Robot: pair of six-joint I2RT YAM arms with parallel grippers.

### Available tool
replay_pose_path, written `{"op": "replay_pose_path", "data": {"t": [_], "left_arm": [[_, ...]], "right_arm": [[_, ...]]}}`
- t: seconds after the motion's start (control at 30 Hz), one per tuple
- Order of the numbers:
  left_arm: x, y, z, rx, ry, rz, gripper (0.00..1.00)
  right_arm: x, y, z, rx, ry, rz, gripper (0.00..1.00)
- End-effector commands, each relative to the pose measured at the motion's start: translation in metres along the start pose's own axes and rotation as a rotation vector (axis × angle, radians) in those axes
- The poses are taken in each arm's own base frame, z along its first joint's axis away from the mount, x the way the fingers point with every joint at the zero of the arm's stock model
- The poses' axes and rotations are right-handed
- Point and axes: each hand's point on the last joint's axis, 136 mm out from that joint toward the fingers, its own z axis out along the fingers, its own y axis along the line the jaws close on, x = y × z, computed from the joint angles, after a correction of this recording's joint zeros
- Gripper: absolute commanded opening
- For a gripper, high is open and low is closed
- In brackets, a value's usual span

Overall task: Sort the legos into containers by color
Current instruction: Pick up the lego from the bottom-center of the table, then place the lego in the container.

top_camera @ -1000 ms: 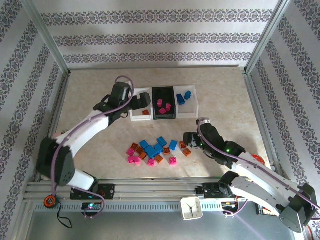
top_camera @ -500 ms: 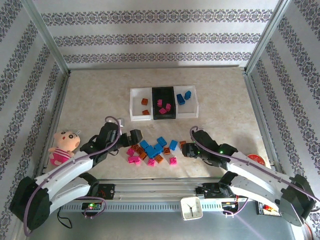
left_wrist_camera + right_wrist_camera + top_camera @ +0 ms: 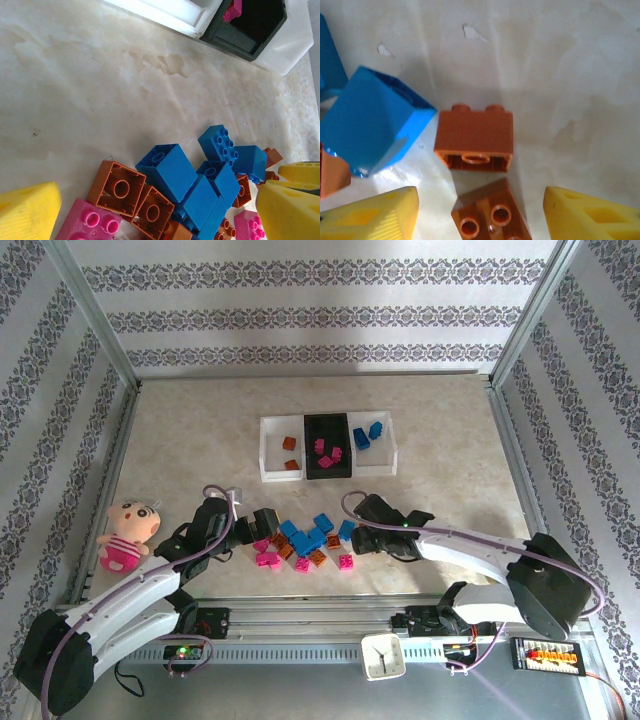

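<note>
Hanging spread, the left gripper [image 3: 266, 523] is flanking the lego pile [image 3: 305, 543], plush doll [image 3: 128, 535] behind. The right gripper [image 3: 480, 210], likewise spread, is straddling an orange-brown brick [image 3: 490, 216] beside a blue brick [image 3: 375, 127].

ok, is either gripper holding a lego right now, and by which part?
Nothing is held. The left gripper is open above the lego pile. The right gripper is open around an orange-brown lego, with gaps on both sides.
</note>
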Motion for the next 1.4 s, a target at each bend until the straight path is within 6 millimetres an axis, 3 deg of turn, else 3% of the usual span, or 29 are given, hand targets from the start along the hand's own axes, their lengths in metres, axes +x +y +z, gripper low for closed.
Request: {"op": "replay_pose_path", "data": {"t": [0.0, 0.23, 0.43, 0.6, 0.7, 0.9, 1.0, 1.1, 1.23, 1.37], "left_arm": [[-0.001, -0.002, 0.0, 0.01, -0.018, -0.006, 1.0], [0.001, 0.002, -0.001, -0.004, -0.018, -0.001, 1.0], [0.001, 0.002, -0.002, -0.009, -0.017, 0.002, 1.0], [0.0, 0.004, -0.003, -0.016, -0.019, 0.002, 1.0], [0.0, 0.005, -0.005, -0.02, -0.025, 0.004, 1.0], [-0.004, 0.008, -0.015, -0.036, -0.06, 0.006, 1.0], [-0.005, 0.011, -0.02, -0.046, -0.076, -0.001, 1.0], [-0.004, 0.011, -0.022, -0.043, -0.078, -0.007, 1.0], [-0.002, 0.014, -0.024, -0.054, -0.069, -0.01, 1.0], [0.002, 0.014, -0.025, -0.046, -0.06, -0.023, 1.0]], "right_arm": [[-0.024, 0.001, 0.003, 0.028, -0.055, -0.016, 0.64], [-0.029, 0.004, 0.025, 0.034, -0.019, -0.04, 0.59], [-0.028, 0.0, 0.031, 0.054, -0.001, -0.057, 0.45], [-0.032, 0.001, 0.017, 0.032, -0.038, -0.055, 0.32], [-0.043, 0.006, -0.008, -0.004, -0.095, -0.065, 0.28], [-0.09, 0.049, -0.069, -0.175, -0.245, -0.11, 0.25], [-0.124, 0.075, -0.076, -0.215, -0.285, -0.139, 0.25], [-0.16, 0.104, -0.063, -0.241, -0.297, -0.153, 0.25], [-0.204, 0.136, -0.029, -0.257, -0.279, -0.155, 0.25], [-0.239, 0.15, 0.009, -0.202, -0.252, -0.163, 0.24]]}}
